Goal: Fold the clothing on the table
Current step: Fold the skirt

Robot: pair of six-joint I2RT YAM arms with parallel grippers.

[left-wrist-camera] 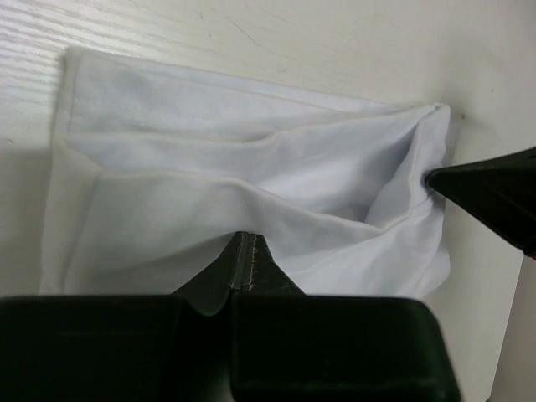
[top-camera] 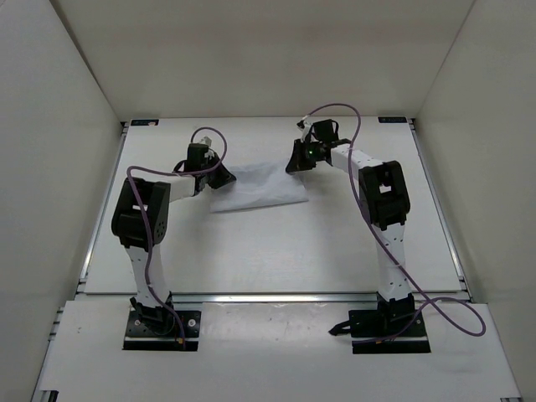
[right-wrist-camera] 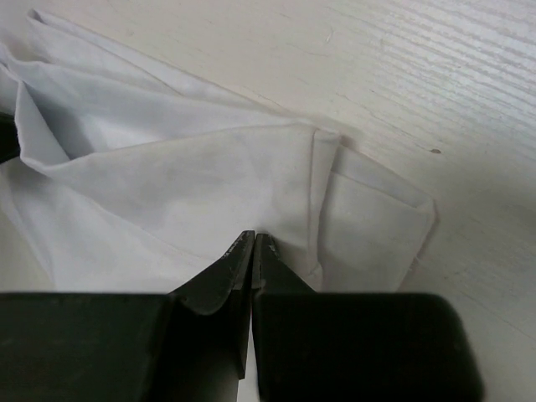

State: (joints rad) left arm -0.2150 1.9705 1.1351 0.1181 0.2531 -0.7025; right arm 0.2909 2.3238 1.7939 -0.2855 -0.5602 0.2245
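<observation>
The clothing (top-camera: 258, 186) lies rumpled on the far middle of the table (top-camera: 276, 251), spread between the two arms. The left gripper (left-wrist-camera: 249, 236) is clamped tight on its left edge, fabric bunching at the tips. The right gripper (right-wrist-camera: 253, 236), jaws pressed together at the far right corner, seems to pinch cloth too, though the contact itself is hard to make out.
</observation>
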